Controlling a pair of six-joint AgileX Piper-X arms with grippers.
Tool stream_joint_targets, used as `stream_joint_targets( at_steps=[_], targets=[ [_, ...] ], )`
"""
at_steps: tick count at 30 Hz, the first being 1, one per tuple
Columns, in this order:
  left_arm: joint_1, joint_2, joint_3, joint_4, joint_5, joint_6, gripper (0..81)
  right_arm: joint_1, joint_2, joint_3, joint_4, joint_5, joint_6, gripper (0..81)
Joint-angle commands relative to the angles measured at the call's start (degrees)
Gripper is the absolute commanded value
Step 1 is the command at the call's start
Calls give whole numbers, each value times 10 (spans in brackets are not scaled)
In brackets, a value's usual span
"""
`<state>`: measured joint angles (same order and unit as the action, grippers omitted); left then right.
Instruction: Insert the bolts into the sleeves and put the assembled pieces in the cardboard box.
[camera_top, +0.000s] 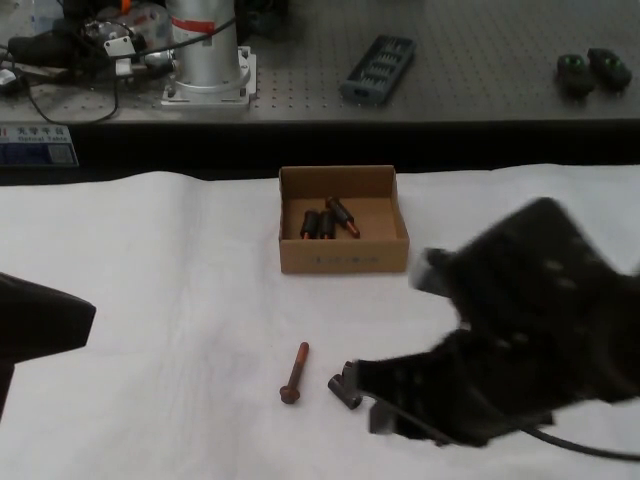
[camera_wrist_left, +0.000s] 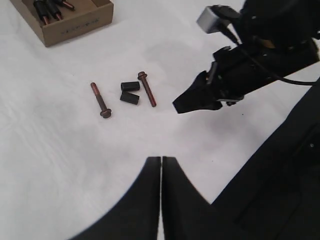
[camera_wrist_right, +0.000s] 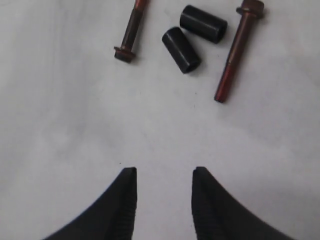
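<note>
Right wrist view: the right gripper (camera_wrist_right: 162, 172) hangs with its fingers spread, holding nothing, near two loose bolts (camera_wrist_right: 132, 30) and two black sleeves (camera_wrist_right: 181, 50) on the white cloth (camera_wrist_right: 65, 125). The sleeves lie just beside each other, between the bolts. The left gripper (camera_wrist_left: 161, 159) has its fingers pressed together, empty. The cardboard box (camera_top: 343, 260), farther off, holds assembled pieces (camera_top: 325, 222).

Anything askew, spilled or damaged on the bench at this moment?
Nothing stands out. Two bolts and two sleeves lie loose on the white cloth, unassembled. The assembled pieces lie inside the upright cardboard box.
</note>
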<state>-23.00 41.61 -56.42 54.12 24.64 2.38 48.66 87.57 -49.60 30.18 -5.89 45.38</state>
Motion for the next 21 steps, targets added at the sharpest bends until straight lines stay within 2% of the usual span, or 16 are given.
stream_joint_targets(
  at_steps=[1, 12, 21],
  targets=[
    [-2, -4, 0, -2, 7, -7, 7, -7, 11, -16, -3, -2, 1, 289],
    [-2, -4, 0, -2, 7, -7, 7, -80, 135, -108, 30, -2, -6, 283],
    [-2, -4, 0, -2, 5, 28, 7, -94, 177, -125, 50, -2, -28, 283]
  ],
)
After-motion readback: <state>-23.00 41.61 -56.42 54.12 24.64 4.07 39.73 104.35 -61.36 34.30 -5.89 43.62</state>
